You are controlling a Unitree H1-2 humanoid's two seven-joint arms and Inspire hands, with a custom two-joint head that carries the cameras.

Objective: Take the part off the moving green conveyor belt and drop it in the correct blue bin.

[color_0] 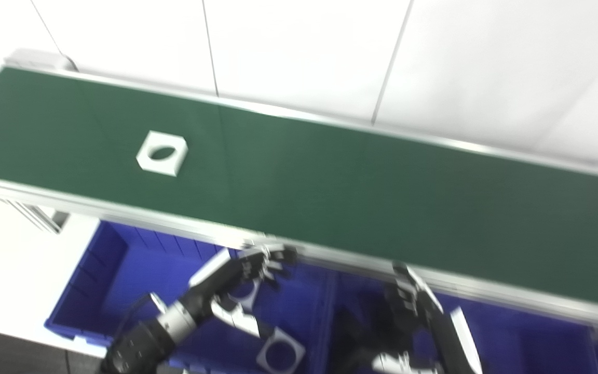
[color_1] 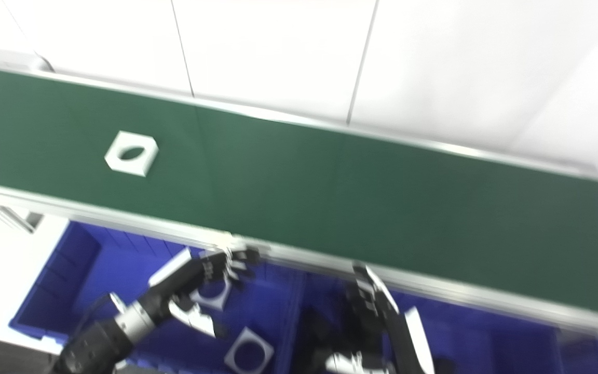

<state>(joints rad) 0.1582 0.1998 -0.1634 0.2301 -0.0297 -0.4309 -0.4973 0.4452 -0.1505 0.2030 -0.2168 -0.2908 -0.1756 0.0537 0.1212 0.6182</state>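
A white square part with a round hole [color_0: 162, 152] lies on the green conveyor belt [color_0: 330, 176] towards its left end. My left hand [color_0: 247, 278] hangs open and empty over the left blue bin [color_0: 107, 270], just below the belt's near rail. My right hand [color_0: 408, 301] is open and empty over the right blue bin [color_0: 517, 337], fingers pointing up at the rail. Two similar white square parts [color_0: 280, 353] lie in the left bin, one partly hidden behind my left hand [color_1: 211, 278].
The belt's metal near rail [color_0: 174, 223] runs between the hands and the belt. White wall panels stand behind the belt. A metal frame leg [color_0: 39, 215] shows under the belt's left end. The picture is blurred.
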